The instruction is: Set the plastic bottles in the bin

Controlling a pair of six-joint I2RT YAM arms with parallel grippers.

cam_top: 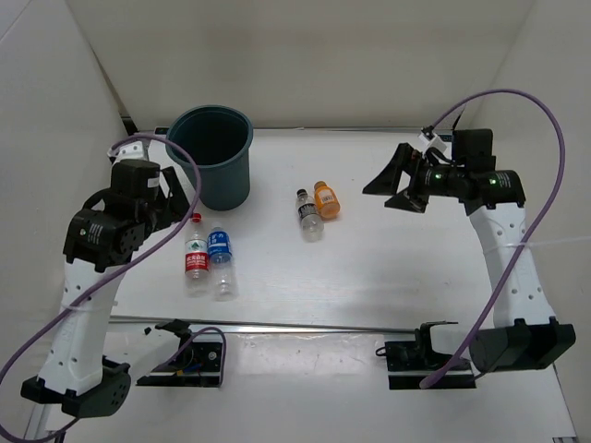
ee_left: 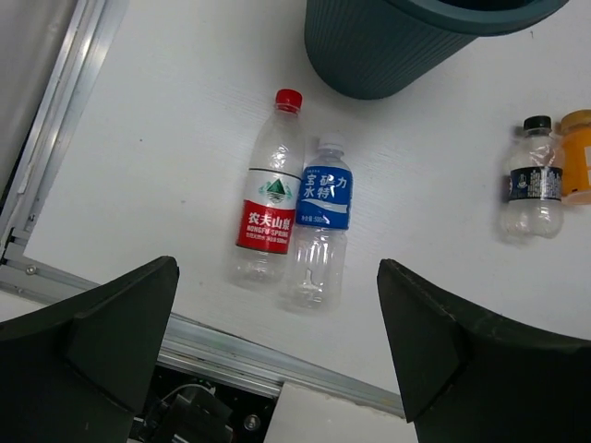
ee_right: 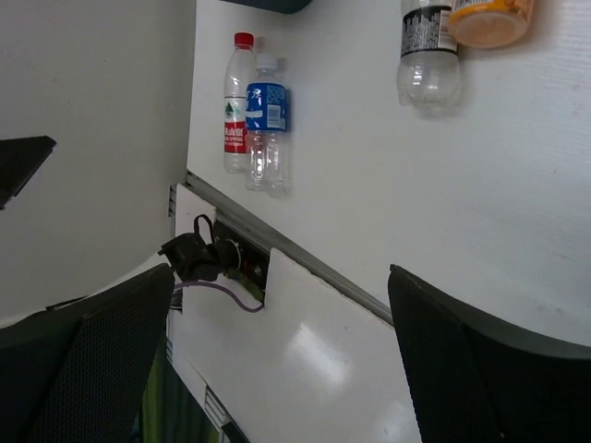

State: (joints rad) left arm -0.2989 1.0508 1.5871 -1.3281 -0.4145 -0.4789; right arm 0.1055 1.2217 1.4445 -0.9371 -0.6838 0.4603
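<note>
Robotics lab test bench. A plain white table [cam_top: 388, 277] is boxed in at its back and both sides by bare white panels [cam_top: 305, 55]. Two black-and-white robot arms, the left arm [cam_top: 88, 277] and the right arm [cam_top: 512, 268], are bolted at the table's near edge, each trailing a purple cable [cam_top: 545, 129]. A metal rail [cam_top: 305, 324] runs along that near edge, with black brackets and wiring [cam_top: 194, 355] just in front. On the table, a teal bucket [cam_top: 222, 180] and small plastic bottles [cam_top: 197, 254] sit like test props.
</note>
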